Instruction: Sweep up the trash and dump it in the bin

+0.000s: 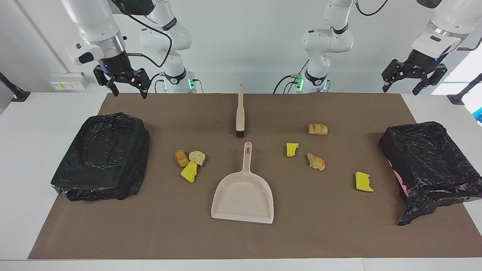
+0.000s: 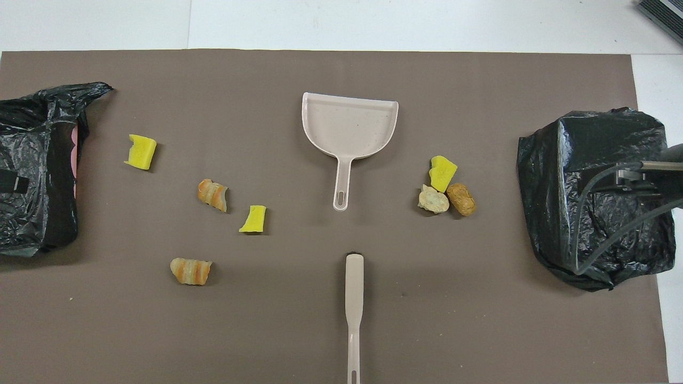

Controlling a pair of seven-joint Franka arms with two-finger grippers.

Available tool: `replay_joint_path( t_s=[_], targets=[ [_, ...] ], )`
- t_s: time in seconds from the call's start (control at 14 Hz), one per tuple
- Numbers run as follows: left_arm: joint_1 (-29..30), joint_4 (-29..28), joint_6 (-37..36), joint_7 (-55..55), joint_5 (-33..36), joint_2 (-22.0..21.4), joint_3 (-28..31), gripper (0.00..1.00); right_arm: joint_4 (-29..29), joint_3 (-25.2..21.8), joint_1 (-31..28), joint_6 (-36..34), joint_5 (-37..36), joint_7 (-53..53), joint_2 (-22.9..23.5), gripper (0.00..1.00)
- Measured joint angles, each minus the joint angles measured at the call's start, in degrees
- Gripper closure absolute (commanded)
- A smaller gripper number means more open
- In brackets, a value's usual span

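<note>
Several bits of trash lie on the brown mat. Three are clustered together: a yellow sponge bit (image 1: 189, 172) (image 2: 442, 173) and two tan lumps (image 1: 197, 157) (image 1: 181, 158). The others lie spread toward the left arm's end, among them a yellow bit (image 1: 363, 181) (image 2: 141, 152) and bread lumps (image 1: 318, 129) (image 1: 316, 162). A black-bagged bin (image 1: 103, 158) (image 2: 597, 197) stands at the right arm's end, and another bin (image 1: 433, 165) (image 2: 32, 170) at the left arm's end. My right gripper (image 1: 128, 93) hangs open and empty over the mat's edge by its bin. My left gripper (image 1: 400, 91) hangs open and empty over its bin.
A beige dustpan (image 1: 243, 195) (image 2: 349, 125) lies mid-mat with its handle pointing toward the robots. A beige brush (image 1: 240, 113) (image 2: 354, 304) lies in line with it, nearer to the robots, bristles toward the pan. White table (image 1: 45, 113) surrounds the mat.
</note>
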Motion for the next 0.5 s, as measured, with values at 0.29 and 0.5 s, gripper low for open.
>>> replay_joint_path(
  t_s=[0.29,0.5],
  targets=[
    [0.0,0.0,0.0,0.0,0.0,0.0,0.0,0.00,0.1,0.0,0.0,-0.1,0.0,0.0,-0.3,0.00],
    [0.0,0.0,-0.1,0.0,0.0,0.0,-0.1,0.00,0.1,0.0,0.0,-0.1,0.0,0.0,-0.4,0.00]
  ],
)
